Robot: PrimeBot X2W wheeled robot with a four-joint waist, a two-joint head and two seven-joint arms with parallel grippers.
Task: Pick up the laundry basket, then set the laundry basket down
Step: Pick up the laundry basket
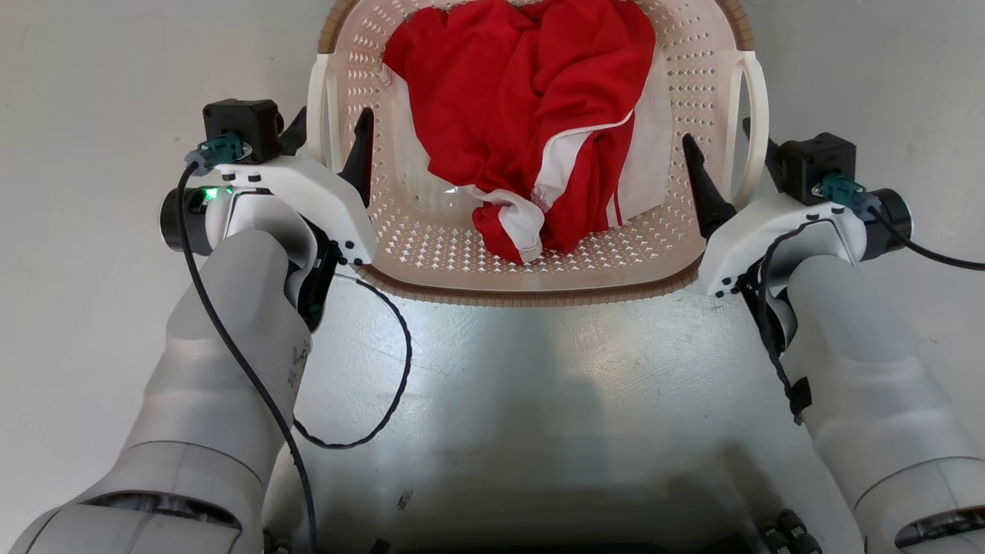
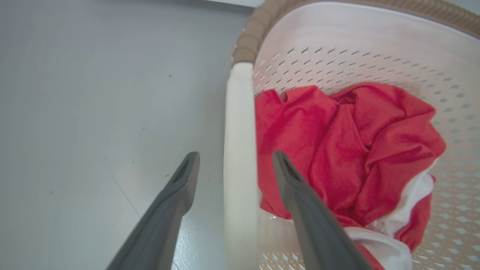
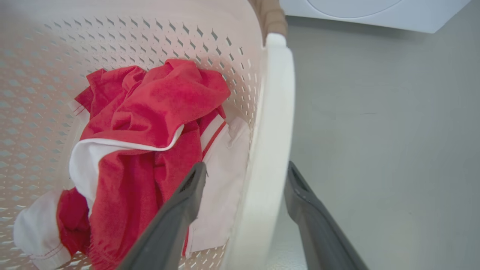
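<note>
The laundry basket (image 1: 523,292), cream and perforated with a brown woven rim, sits on the grey floor right in front of me and holds a red-and-white garment (image 1: 523,100). My left gripper (image 1: 329,138) is open and straddles the left white loop handle (image 1: 318,100), one finger inside the basket and one outside. In the left wrist view that handle (image 2: 240,123) runs between the fingers (image 2: 176,195) with a gap on each side. My right gripper (image 1: 719,142) is open and straddles the right handle (image 1: 758,100) the same way. The right wrist view shows that handle (image 3: 273,112) untouched between the fingers.
The white washing machine (image 3: 356,11) stands beyond the basket at the top of the right wrist view. Bare grey floor (image 1: 92,308) lies on both sides of the basket. A black cable (image 1: 385,385) loops from my left wrist.
</note>
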